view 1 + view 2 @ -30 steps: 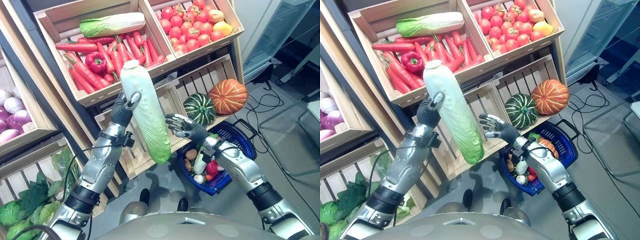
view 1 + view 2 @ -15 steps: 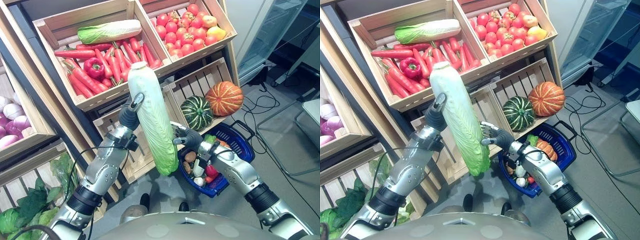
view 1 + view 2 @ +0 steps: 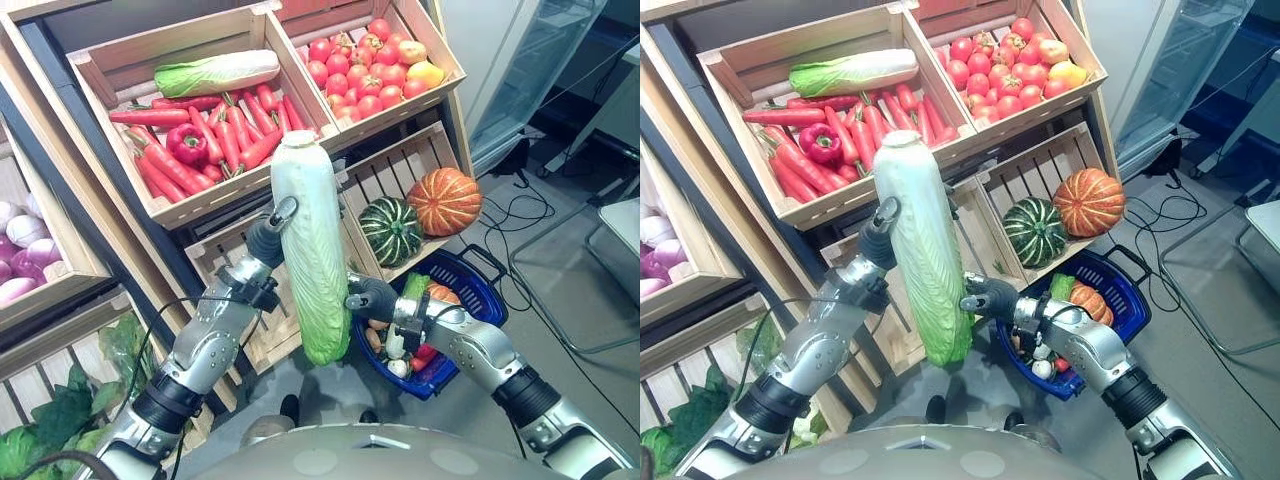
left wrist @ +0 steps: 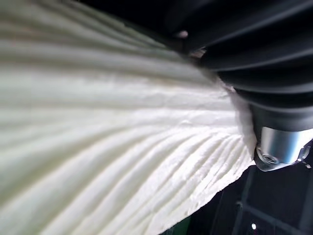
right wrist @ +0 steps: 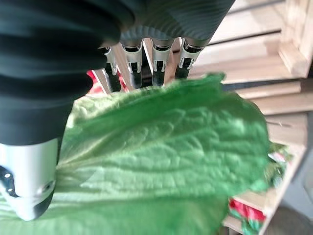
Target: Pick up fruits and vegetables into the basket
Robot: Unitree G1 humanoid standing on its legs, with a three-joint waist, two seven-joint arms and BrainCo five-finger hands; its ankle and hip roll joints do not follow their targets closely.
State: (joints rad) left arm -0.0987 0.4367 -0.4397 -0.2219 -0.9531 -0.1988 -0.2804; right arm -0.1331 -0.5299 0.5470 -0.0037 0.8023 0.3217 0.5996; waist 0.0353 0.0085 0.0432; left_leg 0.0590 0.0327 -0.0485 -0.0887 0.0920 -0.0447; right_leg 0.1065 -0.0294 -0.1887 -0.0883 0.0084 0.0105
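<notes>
The left hand (image 3: 266,240) is wrapped around the pale upper half of a long cabbage (image 3: 312,250), one finger laid up along its side; its wrist view has the white ribbed leaves pressed right against the palm. The cabbage stands nearly upright, cut white end on top, green leafy end hanging down. The right hand (image 3: 368,296) meets that green end from the other side — in its wrist view the fingers (image 5: 159,63) reach round behind the leaf and the thumb (image 5: 27,181) lies in front of it, but it is still open and has not closed on the leafy end yet.

Just beside and below the right hand sits a blue basket (image 3: 478,278) on the floor, already holding a few vegetables, an orange one among them. The cabbage's tip hangs near the basket's rim, not inside it.

Behind the hands are wooden crates (image 3: 420,140) — one with a green squash (image 3: 390,229) and an orange pumpkin (image 3: 443,201), one above with carrots (image 3: 215,140), a red pepper (image 3: 187,144) and a second cabbage (image 3: 215,72), and one with tomatoes (image 3: 365,70).
</notes>
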